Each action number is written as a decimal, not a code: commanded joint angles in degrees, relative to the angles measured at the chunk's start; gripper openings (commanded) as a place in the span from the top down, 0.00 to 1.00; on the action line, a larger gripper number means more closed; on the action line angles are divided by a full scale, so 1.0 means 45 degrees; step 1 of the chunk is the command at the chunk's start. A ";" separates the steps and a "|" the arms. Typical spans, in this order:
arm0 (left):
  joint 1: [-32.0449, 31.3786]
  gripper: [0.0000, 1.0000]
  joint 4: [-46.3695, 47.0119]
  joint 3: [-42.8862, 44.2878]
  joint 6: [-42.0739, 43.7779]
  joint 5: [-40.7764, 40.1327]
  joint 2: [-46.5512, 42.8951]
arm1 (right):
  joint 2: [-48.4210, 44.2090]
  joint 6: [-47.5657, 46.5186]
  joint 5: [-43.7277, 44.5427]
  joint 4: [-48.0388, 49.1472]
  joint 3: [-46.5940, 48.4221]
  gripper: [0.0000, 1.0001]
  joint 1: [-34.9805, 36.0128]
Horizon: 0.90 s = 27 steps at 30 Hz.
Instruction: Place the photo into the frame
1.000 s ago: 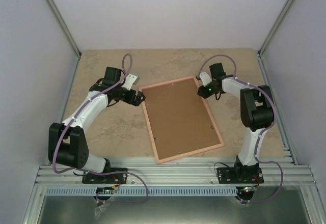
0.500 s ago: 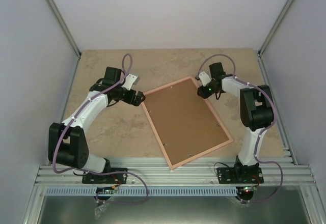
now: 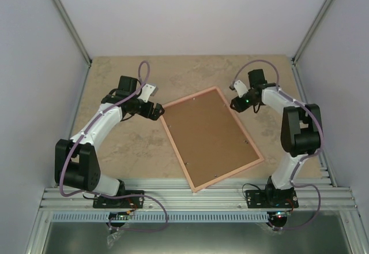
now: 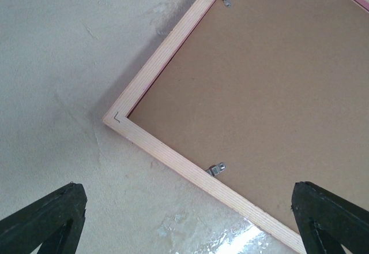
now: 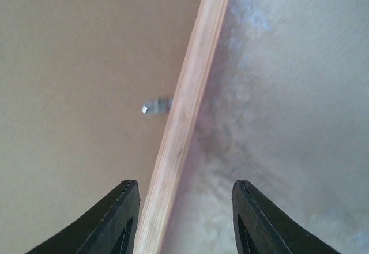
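While the frame (image 3: 177, 153) lies flat on the desk (image 3: 132, 150) between the two arms, its back is up: the brown backing board (image 3: 211, 137) fills it, held by small metal tabs. The long axis runs from far-left to near-right, slanted across the desk. The photo is not seen in any view; whether it sits under the board, cannot tell.

Right hand (image 3: 233, 99):
- At the far end of the right long rail, close to the far-right corner.
- Wrist view: the hand (image 5: 184, 193) straddles the pale wooden rail (image 5: 190, 92), one finger over the board side, one over the bare desk.
- Fingers partly apart, the gap wider than the rail. Nothing clamped. Contact with the rail not evident.
- One clip (image 5: 155, 105) lies just ahead, inside the rail.

Left hand (image 3: 157, 111):
- Just off the far-left corner, desk side.
- Wrist view: the hand (image 4: 184, 213) is spread fully wide and empty; the corner and a clip (image 4: 216, 168) on the short rail lie ahead of it.

Judgement: both hands stand at the frame's far end, the right one nearer to a rail. With the board seated, any next move turns on those tabs, reached from the rail inward.
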 commanded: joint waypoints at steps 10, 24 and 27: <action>0.0069 0.01 0.0143 0.0241 0.0002 0.0342 -0.0017 | -0.2921 -0.1898 -0.0042 -0.1335 -0.3730 0.39 -0.0372; 0.0068 0.01 0.0040 0.0453 0.0042 0.0516 0.0266 | -0.5366 -0.5025 0.0408 -0.3148 -0.5867 0.29 -0.1406; 0.0071 0.01 0.0043 0.0430 0.0048 0.0545 0.0240 | -0.5432 -0.4967 0.0679 -0.2573 -0.6353 0.27 -0.1417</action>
